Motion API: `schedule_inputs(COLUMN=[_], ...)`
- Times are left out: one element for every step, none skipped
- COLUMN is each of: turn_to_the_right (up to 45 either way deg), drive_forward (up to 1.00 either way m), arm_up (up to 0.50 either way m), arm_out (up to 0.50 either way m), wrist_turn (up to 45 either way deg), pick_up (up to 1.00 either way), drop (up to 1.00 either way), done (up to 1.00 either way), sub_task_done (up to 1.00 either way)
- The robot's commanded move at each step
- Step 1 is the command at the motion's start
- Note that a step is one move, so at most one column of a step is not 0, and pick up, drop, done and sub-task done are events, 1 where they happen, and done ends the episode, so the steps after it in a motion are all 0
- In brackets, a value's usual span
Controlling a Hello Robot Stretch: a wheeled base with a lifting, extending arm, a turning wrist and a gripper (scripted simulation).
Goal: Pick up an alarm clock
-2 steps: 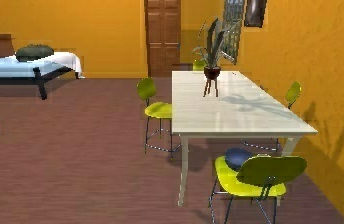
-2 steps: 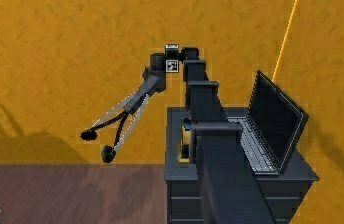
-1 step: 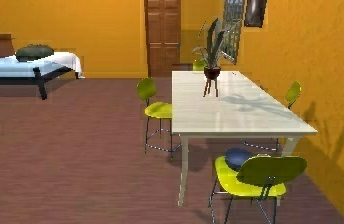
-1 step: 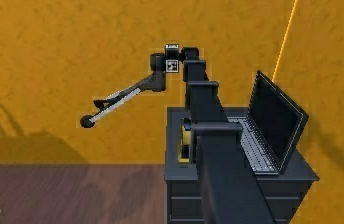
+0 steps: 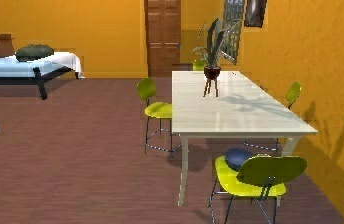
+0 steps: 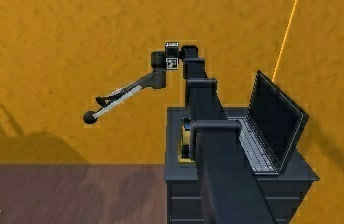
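Note:
In the arm side view my arm (image 6: 215, 140) rises as a dark bar from the bottom edge, with white marker squares (image 6: 172, 55) at its far end. The gripper (image 6: 90, 116) reaches down to the left of them. Its thin fingers end in front of the bare orange wall, and it holds nothing. On a dark cabinet (image 6: 290, 185) under the arm stands a laptop (image 6: 270, 125) with its lid up. A small yellow thing (image 6: 187, 140) shows at the arm's left edge on the cabinet top, mostly hidden; I cannot tell what it is.
The forward view has a long white table (image 5: 245, 115) with a potted plant (image 5: 212, 60) on it. Yellow-green chairs (image 5: 255, 178) stand around it, the near one with a blue thing (image 5: 238, 157) on its seat. A bed (image 5: 25, 68) stands far left and a brown door (image 5: 163, 35) at the back.

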Motion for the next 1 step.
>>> schedule_inputs(turn_to_the_right=[0.0], drive_forward=[0.00], arm_up=[0.00], arm_out=[0.00], wrist_turn=[45.0], pick_up=[0.00], drop=[0.00], done=[0.00], sub_task_done=[0.00])
